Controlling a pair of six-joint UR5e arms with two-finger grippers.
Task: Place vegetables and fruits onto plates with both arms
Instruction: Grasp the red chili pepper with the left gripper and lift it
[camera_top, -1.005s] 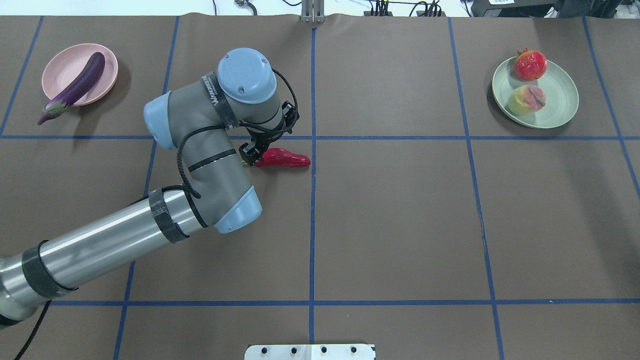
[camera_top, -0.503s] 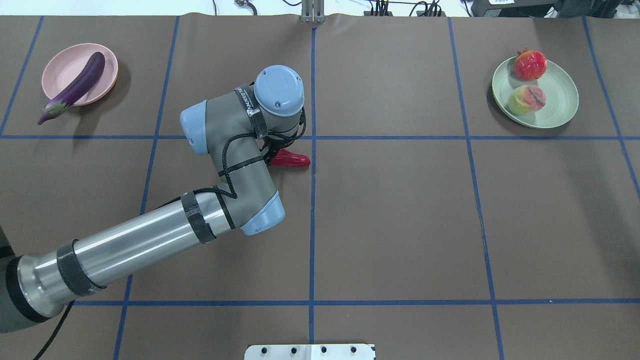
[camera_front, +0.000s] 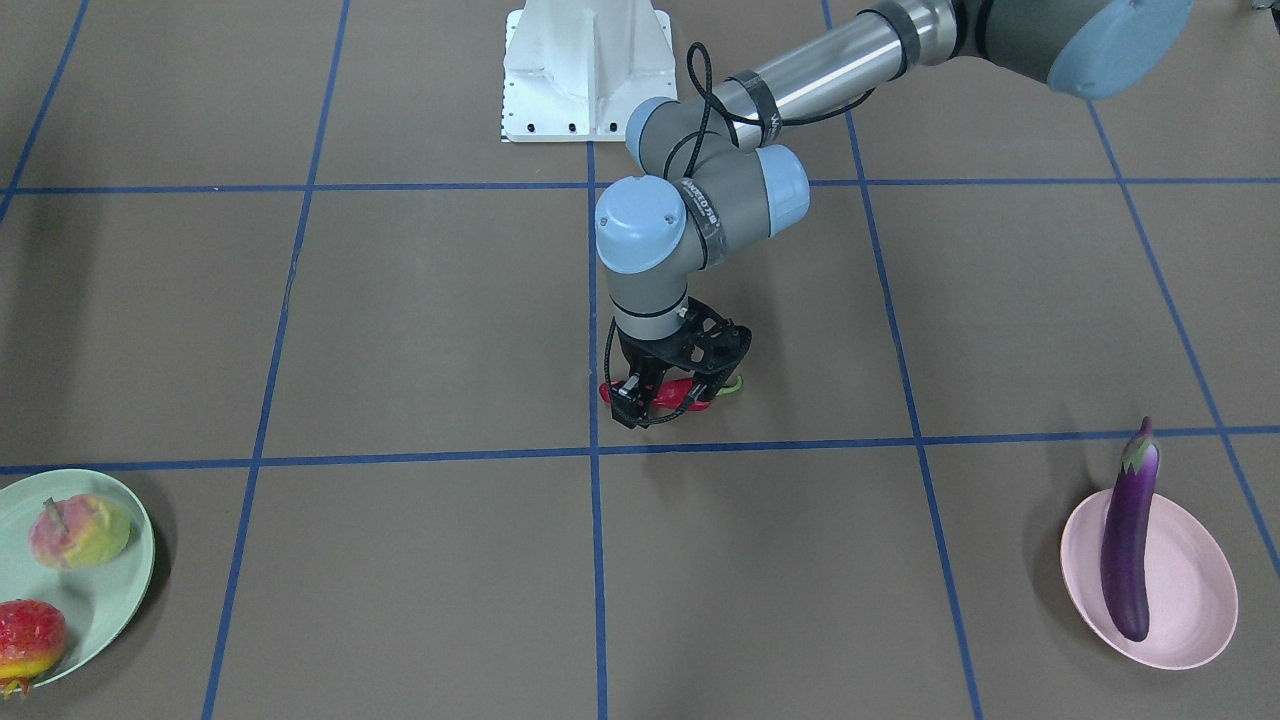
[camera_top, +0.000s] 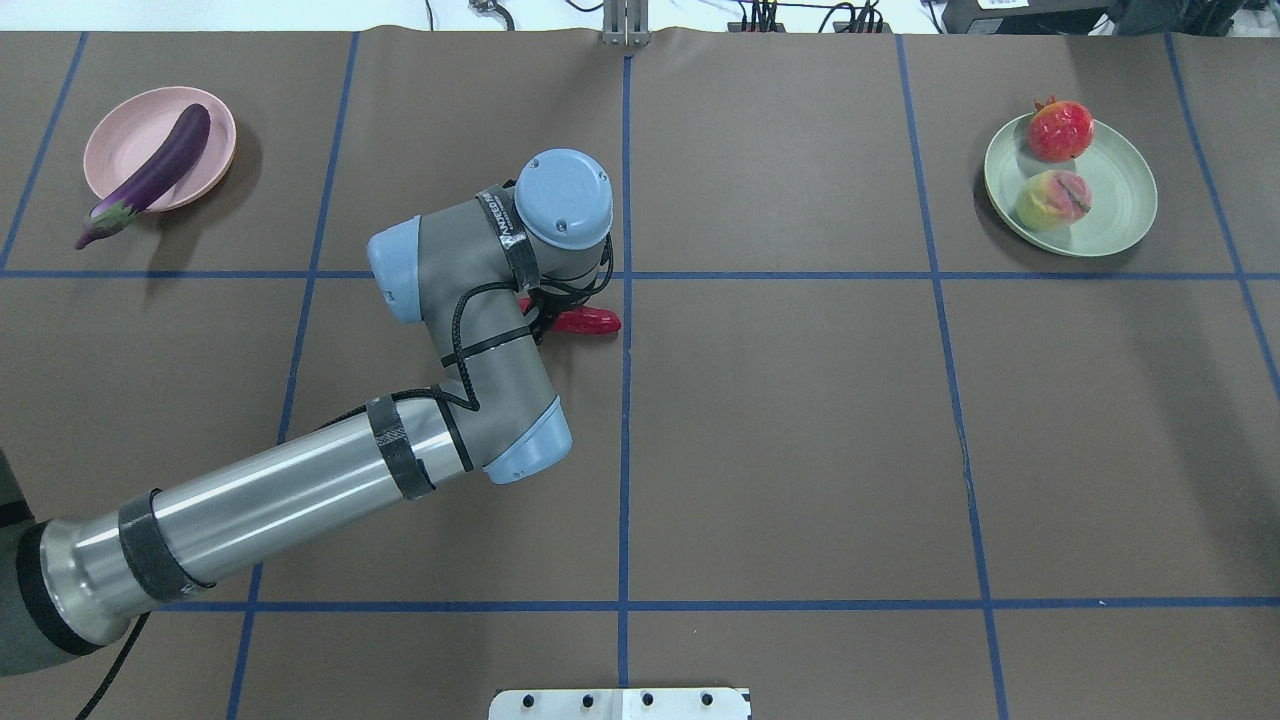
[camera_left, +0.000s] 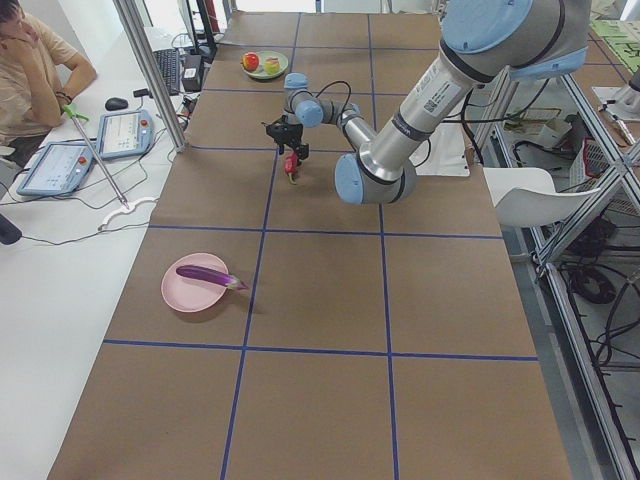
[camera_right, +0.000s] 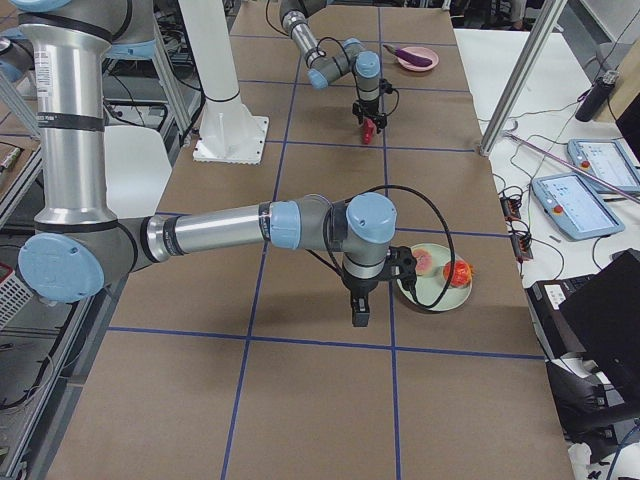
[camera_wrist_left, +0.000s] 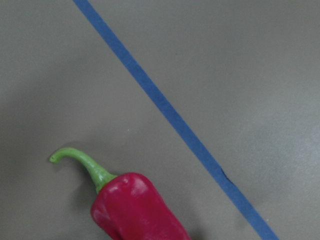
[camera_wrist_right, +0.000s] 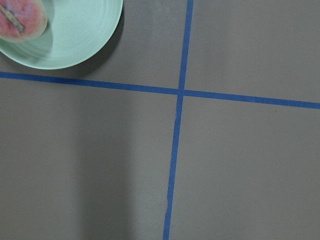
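Observation:
The red chili pepper (camera_front: 688, 394) lies on the table near the centre line; it also shows in the overhead view (camera_top: 590, 321) and the left wrist view (camera_wrist_left: 135, 210). My left gripper (camera_front: 665, 400) is low over it, jaws open on either side of it. The purple eggplant (camera_top: 155, 170) lies across the pink plate (camera_top: 118, 150), calyx end over the rim. The peach (camera_top: 1052, 198) and the bumpy red-orange fruit (camera_top: 1060, 130) sit on the mint green plate (camera_top: 1125, 205). My right gripper (camera_right: 360, 318) hangs over bare table beside the green plate; I cannot tell whether it is open.
Blue tape lines (camera_top: 625, 450) grid the brown table. The white base block (camera_front: 585, 70) stands at the robot's side. A person (camera_left: 30, 60) sits at a side desk beyond the table's far edge. The right wrist view shows the green plate's rim (camera_wrist_right: 85, 35).
My left arm has swung to the right and its wrist now sits over the chili's stem end, hiding more of it. Plates, eggplant and fruits have not moved.

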